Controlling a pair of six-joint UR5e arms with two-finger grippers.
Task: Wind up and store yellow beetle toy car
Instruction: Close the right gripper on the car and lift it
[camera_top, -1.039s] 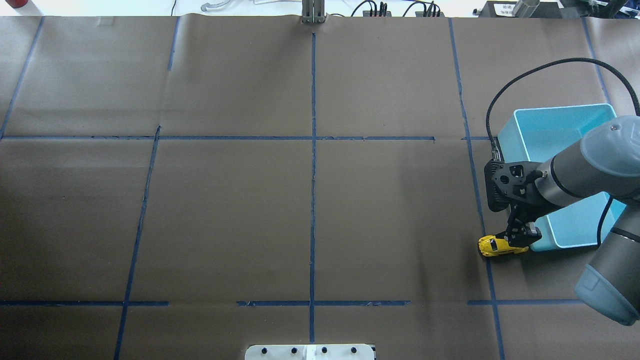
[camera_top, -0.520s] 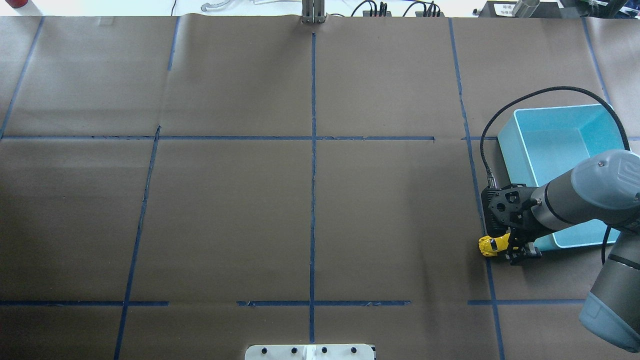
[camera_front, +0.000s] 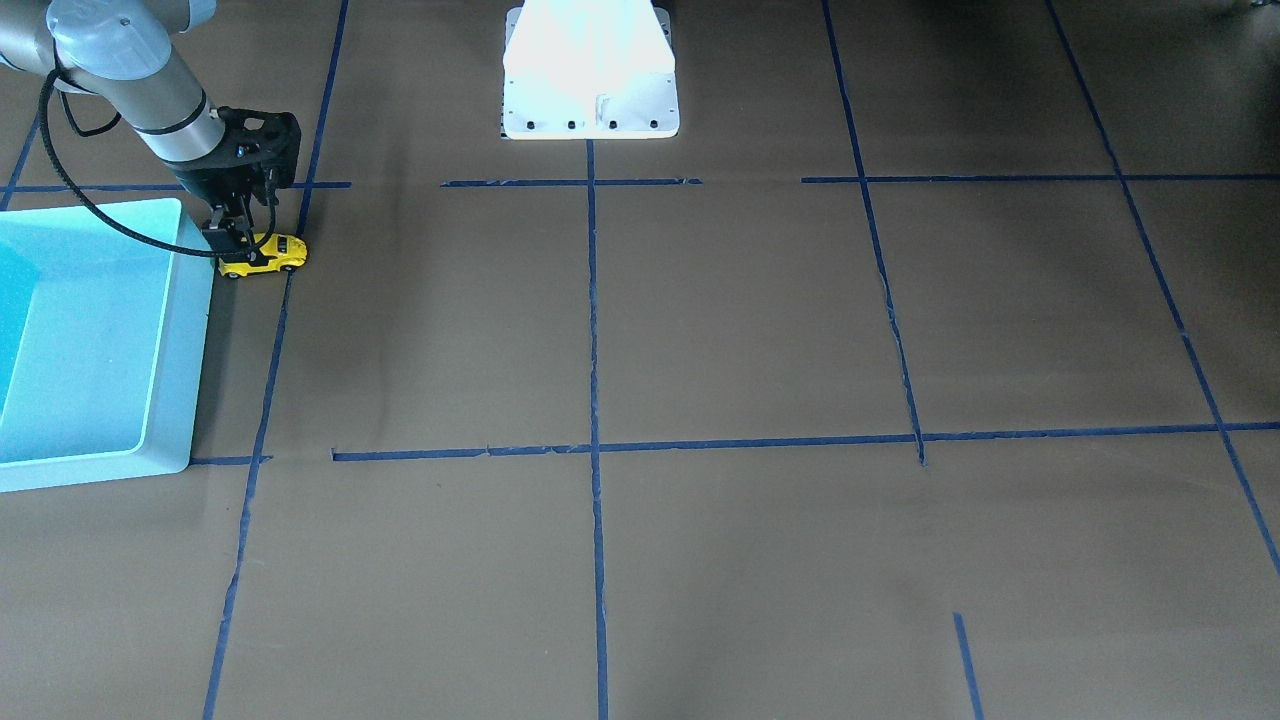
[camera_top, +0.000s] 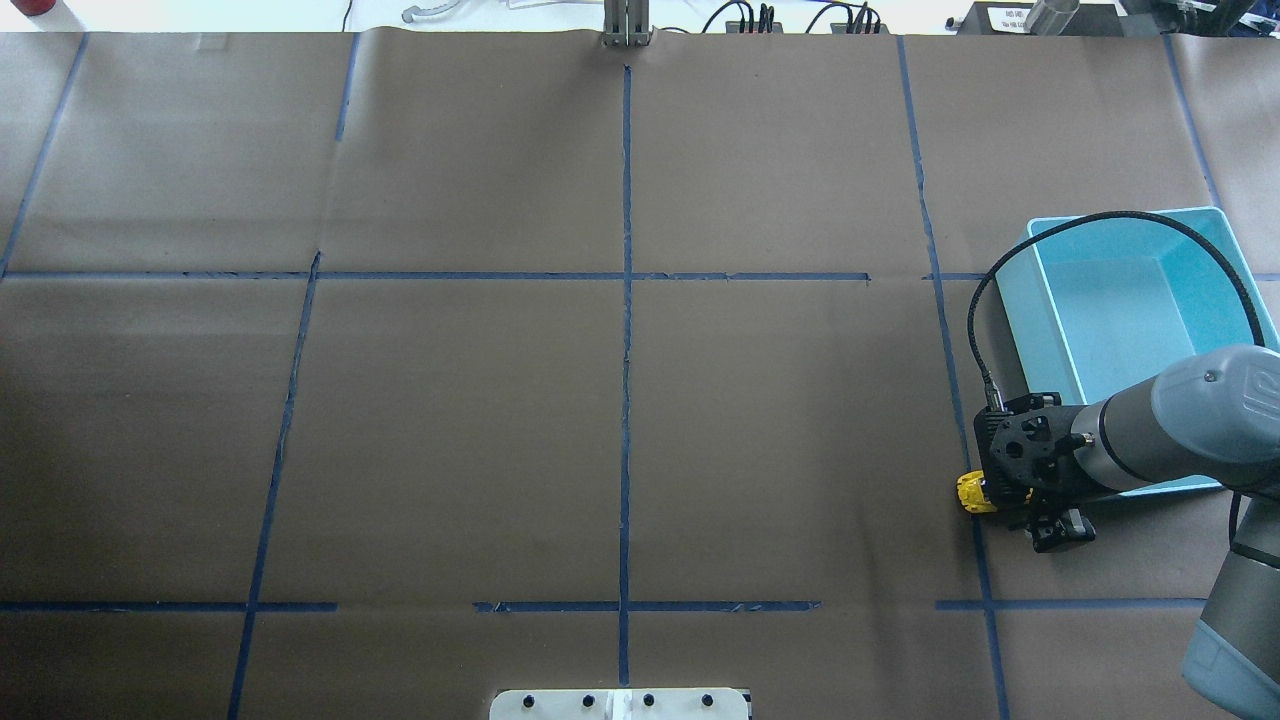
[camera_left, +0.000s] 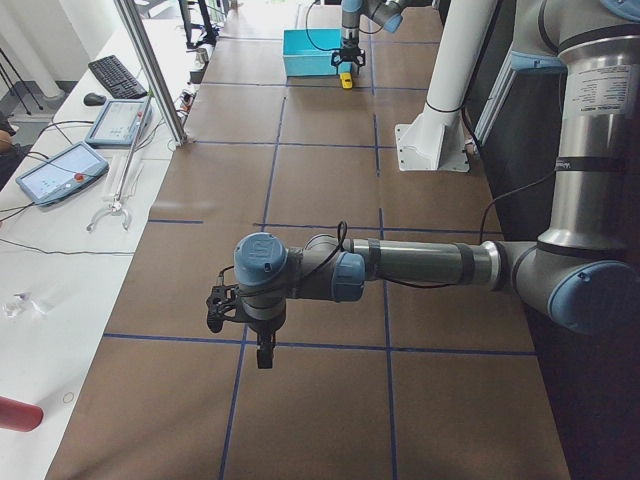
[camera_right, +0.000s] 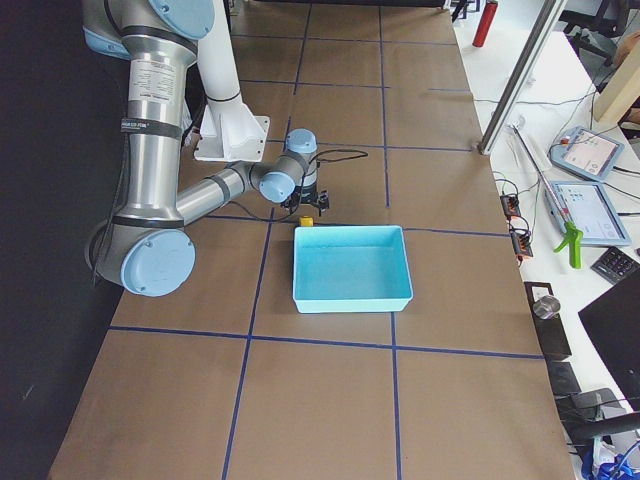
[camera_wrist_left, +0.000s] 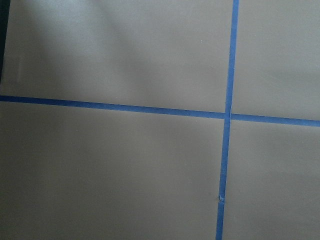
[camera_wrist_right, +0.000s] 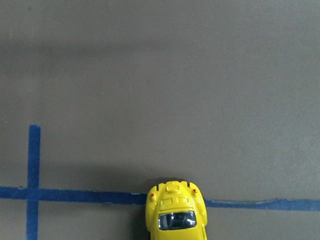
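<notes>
**Operator:** What is the state of the right end effector (camera_front: 232, 245)?

**Technician:** It stands low over the bin-side end of the yellow beetle toy car (camera_front: 268, 254). The right wrist view shows the car centred at 6 o'clock of the frame, but no fingers. I cannot tell whether the jaws clamp the car or only straddle it.

**Operator:** And the left end effector (camera_left: 262, 355)?

**Technician:** It hangs above bare worktop (camera_left: 320, 400), well apart from the work. Only the left side view shows it, so I cannot tell how wide it is.

**Operator:** What has changed over the last second?

**Technician:** In the overhead view the right wrist has travelled toward 6 o'clock, still partly across the bin outline and over the car. It now hides most of the car's body. The car's exposed end has held its place on the blue tape line (camera_wrist_right: 75, 194).

**Operator:** What does that mean for the task?

**Technician:** This is a judgement. The car has not rolled, so no pull-back stroke has registered. The step in hand is probably seating the grip. Winding and storing both remain to be done.

**Operator:** Which containers are present?

**Technician:** There is one, the light blue bin (camera_front: 190, 350). In the overhead view it lies between 1 and 2 o'clock of the car, just beside it. No object shows inside the bin. The car rests on the worktop outside it.
</notes>
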